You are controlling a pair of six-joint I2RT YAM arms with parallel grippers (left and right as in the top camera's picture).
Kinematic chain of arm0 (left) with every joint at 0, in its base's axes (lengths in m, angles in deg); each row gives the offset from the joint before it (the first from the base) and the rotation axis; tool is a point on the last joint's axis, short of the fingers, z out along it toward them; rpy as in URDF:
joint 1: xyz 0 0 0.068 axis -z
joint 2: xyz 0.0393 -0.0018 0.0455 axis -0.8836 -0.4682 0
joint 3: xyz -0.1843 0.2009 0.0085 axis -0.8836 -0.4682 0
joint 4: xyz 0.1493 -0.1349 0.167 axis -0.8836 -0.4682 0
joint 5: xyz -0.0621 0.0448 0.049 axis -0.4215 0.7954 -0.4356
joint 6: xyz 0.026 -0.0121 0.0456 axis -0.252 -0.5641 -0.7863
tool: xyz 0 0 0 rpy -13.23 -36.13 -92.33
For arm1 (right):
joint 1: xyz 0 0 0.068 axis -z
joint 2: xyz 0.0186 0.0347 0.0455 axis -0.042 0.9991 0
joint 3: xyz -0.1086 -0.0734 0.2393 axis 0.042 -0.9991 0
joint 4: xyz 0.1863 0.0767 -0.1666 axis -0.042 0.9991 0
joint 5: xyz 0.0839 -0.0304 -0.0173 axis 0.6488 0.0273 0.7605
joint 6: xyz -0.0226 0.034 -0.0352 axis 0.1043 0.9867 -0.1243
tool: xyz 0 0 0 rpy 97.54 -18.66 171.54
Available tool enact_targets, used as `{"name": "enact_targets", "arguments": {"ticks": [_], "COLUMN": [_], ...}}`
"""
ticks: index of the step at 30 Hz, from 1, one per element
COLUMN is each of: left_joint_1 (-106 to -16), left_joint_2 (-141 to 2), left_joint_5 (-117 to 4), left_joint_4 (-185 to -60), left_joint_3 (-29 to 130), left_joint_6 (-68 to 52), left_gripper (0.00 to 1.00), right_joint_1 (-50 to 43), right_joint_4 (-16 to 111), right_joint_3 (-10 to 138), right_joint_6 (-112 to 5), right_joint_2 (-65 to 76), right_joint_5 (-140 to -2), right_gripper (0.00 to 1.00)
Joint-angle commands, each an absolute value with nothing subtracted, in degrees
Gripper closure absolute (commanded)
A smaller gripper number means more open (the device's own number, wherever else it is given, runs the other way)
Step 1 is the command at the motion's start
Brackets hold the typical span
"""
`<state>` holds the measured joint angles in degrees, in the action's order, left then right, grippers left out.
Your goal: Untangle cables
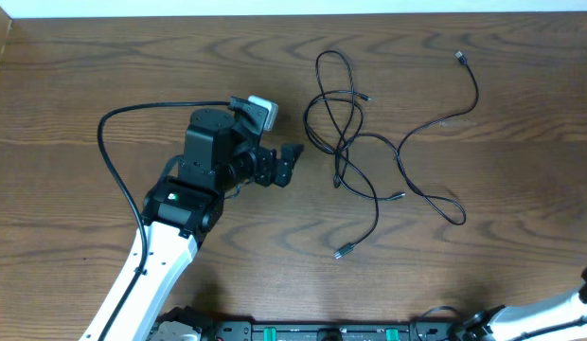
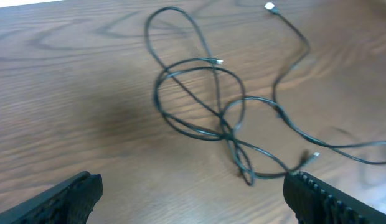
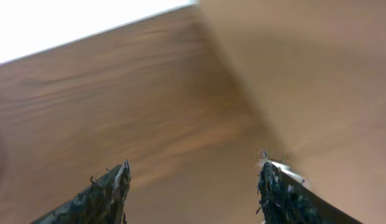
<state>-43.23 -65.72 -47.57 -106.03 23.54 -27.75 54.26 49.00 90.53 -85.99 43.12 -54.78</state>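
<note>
Several thin black cables (image 1: pixel 346 133) lie looped over each other on the wooden table, right of centre. One longer black cable (image 1: pixel 445 118) runs from a plug at the far right down to the tangle. A plug end (image 1: pixel 342 252) lies nearer the front. No white cable shows. My left gripper (image 1: pixel 295 163) is open and empty, just left of the tangle. In the left wrist view the tangle (image 2: pixel 205 93) lies ahead of the open fingers (image 2: pixel 193 196), apart from them. My right gripper (image 3: pixel 193 186) is open and empty over bare wood, away from the cables.
The left arm's thick black cable (image 1: pixel 109 152) arcs over the table at the left. Part of the right arm (image 1: pixel 582 294) shows at the front right corner. The table's far edge (image 1: pixel 293 13) runs along the top.
</note>
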Motion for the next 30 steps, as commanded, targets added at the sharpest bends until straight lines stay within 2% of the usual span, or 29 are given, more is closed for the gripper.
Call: {"name": "enact_targets", "arguments": {"ticks": [1, 7, 13, 15, 17, 22, 25, 30], "left_joint_1": [-43.4, -43.4, -43.4, -43.4, -43.4, -43.4, -43.4, -43.5], "left_joint_2": [-65.9, -65.9, -65.9, -65.9, -65.9, -65.9, -65.9, -66.0], "left_joint_5": [-41.5, -33.6, -30.7, -30.0, -28.1, -24.5, -23.4, -23.5], "left_joint_4": [-106.4, -108.3, -109.6, -109.9, -110.4, -111.5, -112.0, -112.3], "left_joint_3": [25.0, 25.0, 25.0, 25.0, 25.0, 25.0, 25.0, 25.0], "left_joint_6": [-27.9, -27.9, -27.9, -27.9, -27.8, -27.8, -27.4, -27.4], "left_gripper": [0.02, 0.02, 0.02, 0.02, 0.02, 0.02, 0.02, 0.02], "right_joint_1": [47.8, 36.8, 25.1, 21.1, 17.3, 9.5, 5.5, -0.7], "right_joint_4": [53.6, 62.1, 69.1, 71.2, 72.5, 71.6, 70.8, 66.1], "right_joint_3": [90.9, 90.9, 90.9, 90.5, 90.0, 87.1, 85.9, 81.7], "right_joint_6": [-85.6, -85.7, -91.6, -95.0, -97.9, -100.2, -97.3, -82.1], "right_joint_2": [43.1, 43.1, 43.1, 43.1, 43.2, 43.5, 43.9, 44.0], "right_joint_5": [-45.8, -45.8, -45.8, -45.9, -46.0, -46.0, -46.0, -46.0], "right_gripper": [0.37, 0.34, 0.26, 0.2, 0.16, 0.14, 0.16, 0.17]}}
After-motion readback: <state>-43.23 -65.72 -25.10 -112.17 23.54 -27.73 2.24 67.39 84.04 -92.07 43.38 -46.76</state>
